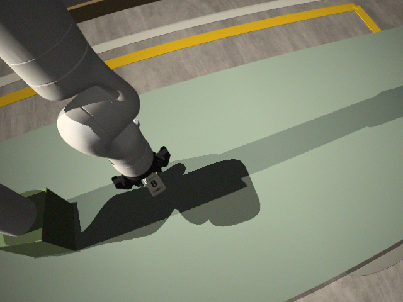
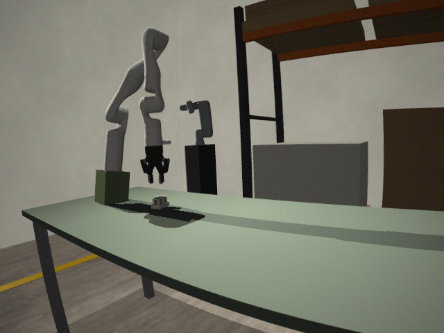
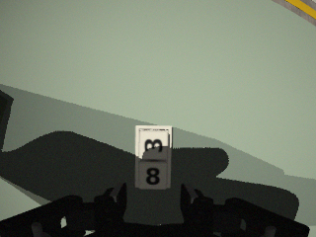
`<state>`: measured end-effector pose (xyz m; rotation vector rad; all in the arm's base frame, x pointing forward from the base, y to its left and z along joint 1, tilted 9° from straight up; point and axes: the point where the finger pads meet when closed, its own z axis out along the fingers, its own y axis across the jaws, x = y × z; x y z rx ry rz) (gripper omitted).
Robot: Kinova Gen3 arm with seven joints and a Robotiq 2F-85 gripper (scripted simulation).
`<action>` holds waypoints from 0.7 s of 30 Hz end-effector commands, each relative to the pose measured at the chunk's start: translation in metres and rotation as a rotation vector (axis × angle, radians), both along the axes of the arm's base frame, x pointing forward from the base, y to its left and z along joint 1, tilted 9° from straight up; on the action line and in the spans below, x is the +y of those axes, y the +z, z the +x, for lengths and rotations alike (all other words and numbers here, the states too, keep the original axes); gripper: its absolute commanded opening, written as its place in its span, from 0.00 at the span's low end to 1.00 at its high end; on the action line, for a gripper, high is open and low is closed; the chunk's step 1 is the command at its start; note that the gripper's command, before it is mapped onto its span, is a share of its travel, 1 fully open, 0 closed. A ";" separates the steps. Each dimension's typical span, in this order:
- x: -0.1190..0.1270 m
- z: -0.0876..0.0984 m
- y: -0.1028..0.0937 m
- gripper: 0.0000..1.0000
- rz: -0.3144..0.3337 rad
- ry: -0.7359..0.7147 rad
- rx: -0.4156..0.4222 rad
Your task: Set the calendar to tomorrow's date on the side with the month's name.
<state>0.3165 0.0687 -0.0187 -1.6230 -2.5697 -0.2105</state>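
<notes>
Well above calendar [image 2: 159, 202], half-closed gripper [image 2: 155, 177] seemingly unobstructed.

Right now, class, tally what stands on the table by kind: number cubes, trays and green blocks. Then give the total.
number cubes: 2
tray: 1
green block: 1
total: 4
</notes>
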 end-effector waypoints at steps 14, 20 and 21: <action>0.000 0.000 -0.008 0.48 -0.004 -0.001 -0.002; 0.001 0.000 -0.012 0.48 -0.004 -0.001 -0.003; 0.001 0.001 -0.013 0.48 -0.004 -0.001 -0.003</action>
